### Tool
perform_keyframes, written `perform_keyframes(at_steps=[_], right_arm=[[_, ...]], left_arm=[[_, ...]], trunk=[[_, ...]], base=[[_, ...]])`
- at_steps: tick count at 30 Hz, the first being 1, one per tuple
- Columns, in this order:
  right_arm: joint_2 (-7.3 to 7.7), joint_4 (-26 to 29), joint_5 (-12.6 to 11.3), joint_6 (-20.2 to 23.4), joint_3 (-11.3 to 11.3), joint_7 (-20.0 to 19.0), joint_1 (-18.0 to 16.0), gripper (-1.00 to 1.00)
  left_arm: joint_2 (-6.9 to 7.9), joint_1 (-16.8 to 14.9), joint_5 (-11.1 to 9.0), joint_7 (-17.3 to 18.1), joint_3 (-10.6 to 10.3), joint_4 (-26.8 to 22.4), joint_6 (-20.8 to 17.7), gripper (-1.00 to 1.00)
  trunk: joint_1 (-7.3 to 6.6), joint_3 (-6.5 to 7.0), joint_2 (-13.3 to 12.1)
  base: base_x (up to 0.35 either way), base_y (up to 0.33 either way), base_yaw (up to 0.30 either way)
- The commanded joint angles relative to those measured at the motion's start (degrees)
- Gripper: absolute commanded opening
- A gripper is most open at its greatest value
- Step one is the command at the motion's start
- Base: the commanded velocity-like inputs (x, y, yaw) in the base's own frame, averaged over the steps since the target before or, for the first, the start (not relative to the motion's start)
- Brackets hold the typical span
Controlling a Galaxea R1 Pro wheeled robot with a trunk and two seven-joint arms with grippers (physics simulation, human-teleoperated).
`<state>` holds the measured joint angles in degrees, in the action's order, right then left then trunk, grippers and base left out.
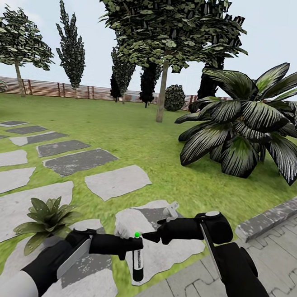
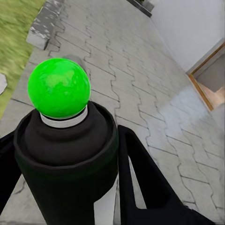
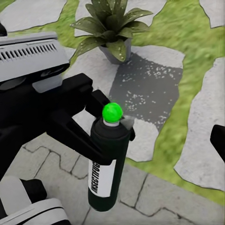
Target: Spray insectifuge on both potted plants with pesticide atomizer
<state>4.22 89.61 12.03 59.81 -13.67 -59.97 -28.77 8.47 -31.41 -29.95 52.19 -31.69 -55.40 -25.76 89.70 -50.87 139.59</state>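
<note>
Right wrist view: pesticide atomizer (image 3: 107, 168) label's lettering is partly legible.

Both arms are clad mostly in matt black, with smooth rounded housings. At the lower left of the head view the left arm (image 1: 51, 264) changes from a white upper segment to black, and a pale grey panel runs slantwise along its wrist. At the lower right the right arm (image 1: 238, 275) is a bulky black cylinder with a thin grey strip and a small grey round cap on the joint above it. In the right wrist view the left gripper (image 3: 101, 136) has angular black fingers, behind them a light grey block with a row of fine vent slots, and a white rounded shell at the lower left
</note>
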Motion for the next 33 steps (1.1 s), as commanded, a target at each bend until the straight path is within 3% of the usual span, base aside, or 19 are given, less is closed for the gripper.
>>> perform_keyframes(at_steps=[1,10,33], right_arm=[[0.01,0.1,0.6,0.2,-0.2,-0.5,-0.1,1.00],[-0.07,0.0,0.6,0.2,-0.5,-0.5,-0.1,1.00],[-0.08,-3.8,0.8,0.2,-0.8,0.4,-0.1,1.00]], left_arm=[[0.01,-0.1,-0.3,-0.1,-0.6,-0.1,-0.5,-1.00],[-1.40,-0.1,0.3,0.5,-1.7,-0.8,-0.5,-1.00],[-1.52,-0.1,0.3,2.2,-1.7,-1.8,-0.4,-1.00]], trunk=[[-0.01,-0.06,0.0],[-0.01,-0.06,0.0],[-0.01,-0.06,0.0]], base=[[0.000,0.000,0.000],[0.000,0.000,0.000],[0.000,0.000,0.000]])
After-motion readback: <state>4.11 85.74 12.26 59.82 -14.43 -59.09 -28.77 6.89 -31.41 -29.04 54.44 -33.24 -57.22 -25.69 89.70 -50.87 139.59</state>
